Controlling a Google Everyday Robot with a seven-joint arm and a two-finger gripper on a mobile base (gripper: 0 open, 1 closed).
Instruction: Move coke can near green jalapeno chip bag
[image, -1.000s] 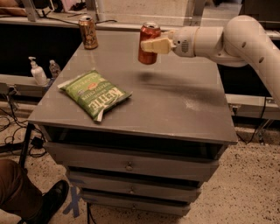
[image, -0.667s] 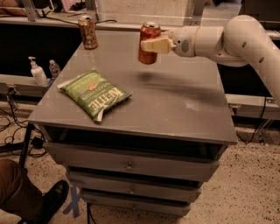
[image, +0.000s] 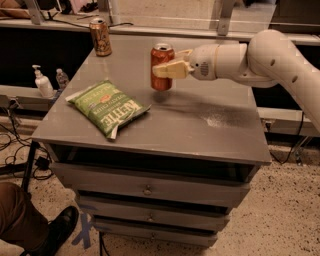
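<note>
Care with the lowering: the green jalapeno chip bag (image: 107, 107) lies flat on the table (image: 200, 130). Behind it and to the right, the gripper (image: 167, 70), closed around the coke can (image: 161, 55), holds it above the table. I would set it down upright beside the bag, not on it. One bag, one coke can, and one gold-brown can (image: 100, 37) farther behind the bag.
</note>
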